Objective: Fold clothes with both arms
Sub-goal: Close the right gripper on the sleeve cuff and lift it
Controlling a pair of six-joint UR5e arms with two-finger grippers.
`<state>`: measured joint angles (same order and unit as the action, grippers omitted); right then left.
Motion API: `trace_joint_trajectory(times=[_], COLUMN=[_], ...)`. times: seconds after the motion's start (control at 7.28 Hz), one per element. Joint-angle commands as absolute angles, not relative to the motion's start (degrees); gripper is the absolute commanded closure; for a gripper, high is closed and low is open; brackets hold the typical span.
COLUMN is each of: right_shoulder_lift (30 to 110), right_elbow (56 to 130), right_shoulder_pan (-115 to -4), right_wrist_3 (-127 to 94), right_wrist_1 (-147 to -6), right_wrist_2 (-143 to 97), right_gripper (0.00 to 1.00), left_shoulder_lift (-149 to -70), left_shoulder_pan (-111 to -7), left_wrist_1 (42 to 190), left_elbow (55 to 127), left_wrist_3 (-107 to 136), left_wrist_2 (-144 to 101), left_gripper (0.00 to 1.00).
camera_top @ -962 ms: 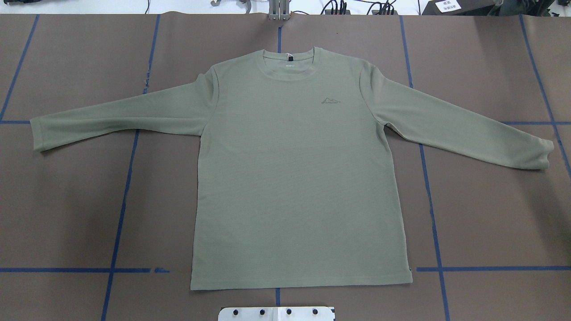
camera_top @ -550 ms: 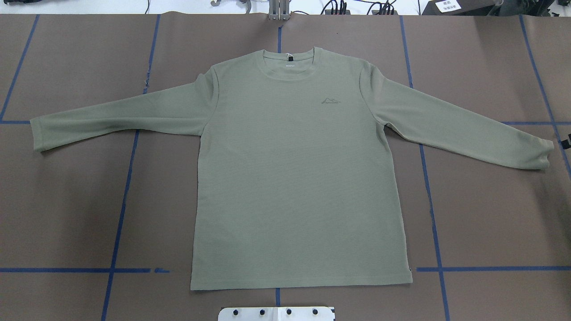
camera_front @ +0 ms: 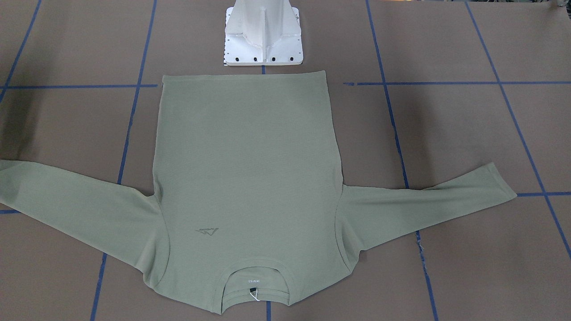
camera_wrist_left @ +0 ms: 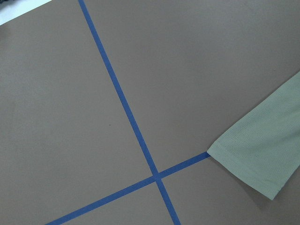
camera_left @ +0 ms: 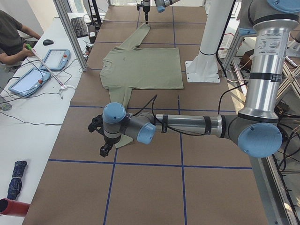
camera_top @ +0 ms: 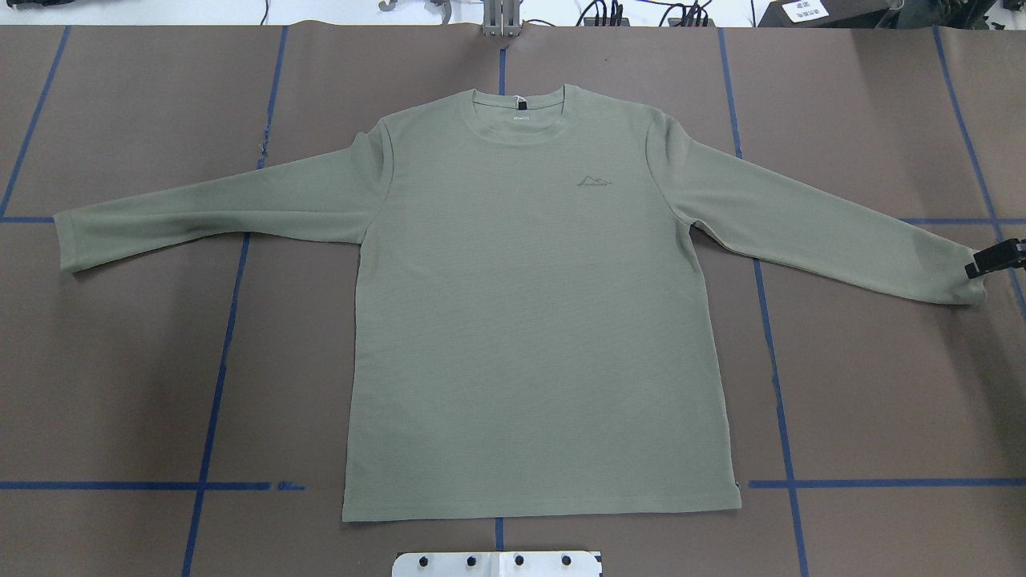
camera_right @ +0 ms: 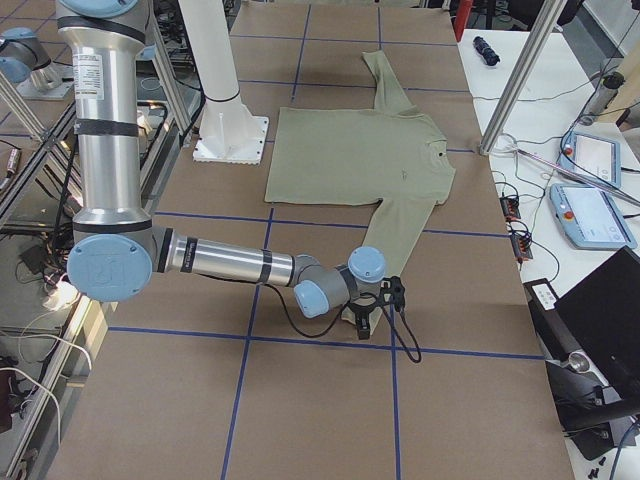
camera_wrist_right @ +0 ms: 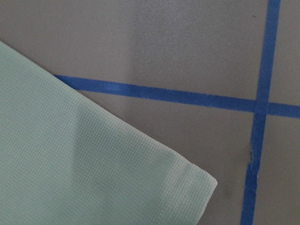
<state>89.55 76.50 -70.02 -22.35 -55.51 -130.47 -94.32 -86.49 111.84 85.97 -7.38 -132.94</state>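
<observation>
My right gripper [camera_top: 994, 258] hangs low at the end of the sleeve on the robot's right. Only a black part of it enters the overhead view, but its fingers are apart. The left gripper [camera_left: 104, 142] hovers beside the other sleeve end. I see it only from the side camera, and it is open too.

The olive-green shirt [camera_top: 529, 320] lies flat and front up in the middle of the brown table cover [camera_top: 882, 385]. Its hem is toward the robot and both sleeves are spread outward.

I judge the step in hand is taking both cuffs. To do it well I would centre each gripper first. The right cuff [camera_wrist_right: 190, 185] is at the bottom edge of its wrist view, and the left cuff [camera_wrist_left: 246, 171] sits far to one side. I would pinch on the stitched band, both layers together. The knit is thin, with a fine grid texture, so it will likely drape and may slide on the smooth cover.
</observation>
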Motion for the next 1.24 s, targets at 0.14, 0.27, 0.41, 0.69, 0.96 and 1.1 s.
trace_joint_trajectory(times=[0.14, 0.27, 0.41, 0.69, 0.96, 1.1], right_shoulder_lift=[88.16, 88.15, 88.15, 88.15, 88.15, 88.24], right_elbow=[74.01, 74.0, 74.0, 74.09, 74.18, 74.18], right_shoulder_pan=[-69.79, -69.79, -69.79, -69.79, -69.79, -69.79], right_wrist_3=[-22.41, -22.5, -22.59, -21.98, -21.88, -21.8], right_wrist_1=[-55.55, -55.55, -55.55, -55.55, -55.46, -55.46], right_wrist_2=[-130.52, -130.69, -131.04, -131.48, -131.4, -131.4], right_gripper=[0.02, 0.13, 0.31, 0.73, 0.9, 0.9], left_shoulder_lift=[-94.31, -94.39, -94.39, -94.48, -94.57, -94.66], left_shoulder_pan=[-86.48, -86.48, -86.48, -86.48, -86.48, -86.48], left_wrist_1=[111.97, 111.97, 111.97, 111.97, 111.97, 111.97], left_elbow=[85.78, 85.78, 85.69, 85.61, 85.52, 85.6], left_wrist_3=[-7.38, -7.38, -7.47, -7.3, -7.12, -7.12], left_wrist_2=[-133.07, -133.15, -133.07, -133.07, -133.07, -133.07], left_gripper=[0.0, 0.0, 0.0, 0.0, 0.0, 0.0])
